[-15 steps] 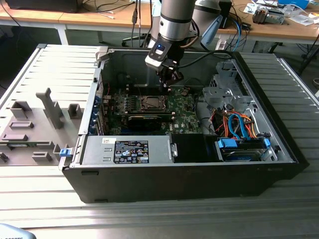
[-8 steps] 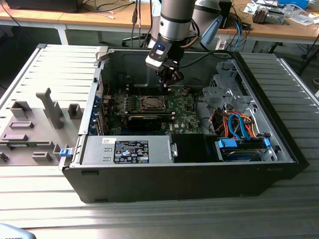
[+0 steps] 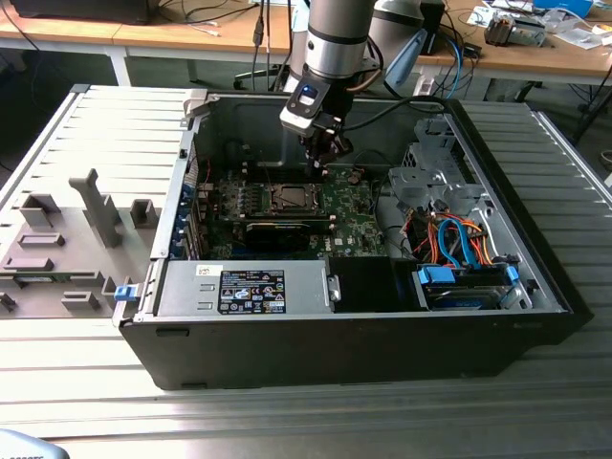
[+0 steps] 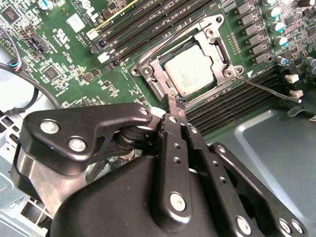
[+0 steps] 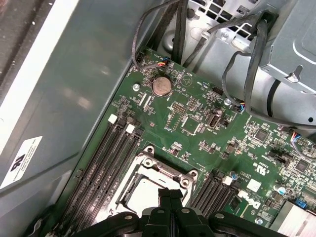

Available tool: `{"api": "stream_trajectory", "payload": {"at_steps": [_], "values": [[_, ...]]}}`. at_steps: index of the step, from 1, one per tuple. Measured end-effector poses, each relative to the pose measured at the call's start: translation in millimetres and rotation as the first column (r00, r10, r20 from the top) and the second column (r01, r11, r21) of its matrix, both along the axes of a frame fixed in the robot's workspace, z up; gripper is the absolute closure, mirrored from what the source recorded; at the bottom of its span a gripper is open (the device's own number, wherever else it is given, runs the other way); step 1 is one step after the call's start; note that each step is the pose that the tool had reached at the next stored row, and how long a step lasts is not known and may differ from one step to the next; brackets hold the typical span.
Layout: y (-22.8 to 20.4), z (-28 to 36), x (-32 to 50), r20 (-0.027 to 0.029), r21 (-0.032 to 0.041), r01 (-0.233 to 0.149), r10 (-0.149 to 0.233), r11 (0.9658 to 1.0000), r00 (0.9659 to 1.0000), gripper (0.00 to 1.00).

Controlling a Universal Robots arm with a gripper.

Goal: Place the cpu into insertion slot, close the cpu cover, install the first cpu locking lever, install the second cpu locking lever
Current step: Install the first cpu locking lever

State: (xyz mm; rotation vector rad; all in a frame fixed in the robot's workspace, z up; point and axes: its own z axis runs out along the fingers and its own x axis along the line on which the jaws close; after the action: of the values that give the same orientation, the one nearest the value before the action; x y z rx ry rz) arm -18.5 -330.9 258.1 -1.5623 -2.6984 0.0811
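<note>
1. At the exterior view's left of the arm you have the insertion slot [image 3: 287,197], set in the green motherboard [image 3: 359,225] in the far half of the open case [image 3: 335,349]. The cpu [image 4: 190,71] already sits in it, silver top up. The cpu cover [image 4: 197,30] looks to lie flat around it, though you cannot tell whether it is latched.

2. Next comes the gripper [image 4: 173,104]. Its fingertips are pinched together with nothing visible between them, and they hover above the board, near the slot. In the exterior view it hangs just to the right of the slot and slightly farther back. From the tips, the chip therefore lies toward the exterior view's left and nearer.

3. Weigh the locking lever [image 4: 266,89] most. It is a thin metal rod leaving a corner of the slot, and its long axis runs away from the slot beside the long black slots [image 4: 222,106]. It looks unhooked. Its root is one corner along from the fingertips and apart from them.

4. Farthest to the exterior view's right, the drive cage [image 3: 435,172] and the cables [image 3: 459,244] stand well apart from the gripper.
</note>
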Motion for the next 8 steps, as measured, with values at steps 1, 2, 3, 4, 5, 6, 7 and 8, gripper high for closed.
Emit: {"api": "stream_trajectory", "payload": {"at_steps": [1,2,3,4,5,6,7,8], "values": [[0.0,0.0,0.0,0.0000,0.0000,-0.002,0.002,1.0000,1.0000,0.89],[0.0,0.0,0.0,0.0000,0.0000,-0.004,0.004,1.0000,1.0000,0.89],[0.0,0.0,0.0,0.0000,0.0001,-0.006,0.006,1.0000,1.0000,0.89],[0.0,0.0,0.0,0.0000,0.0000,-0.008,0.008,1.0000,1.0000,0.89],[0.0,0.0,0.0,0.0000,0.0000,-0.009,0.009,1.0000,1.0000,0.89],[0.0,0.0,0.0,0.0001,0.0000,-0.011,0.011,0.9999,0.9999,0.89],[0.0,0.0,0.0,0.0001,0.0000,-0.012,0.012,0.9999,0.9999,0.89],[0.0,0.0,0.0,0.0000,0.0000,-0.014,0.014,0.9999,0.9999,0.89]]}}
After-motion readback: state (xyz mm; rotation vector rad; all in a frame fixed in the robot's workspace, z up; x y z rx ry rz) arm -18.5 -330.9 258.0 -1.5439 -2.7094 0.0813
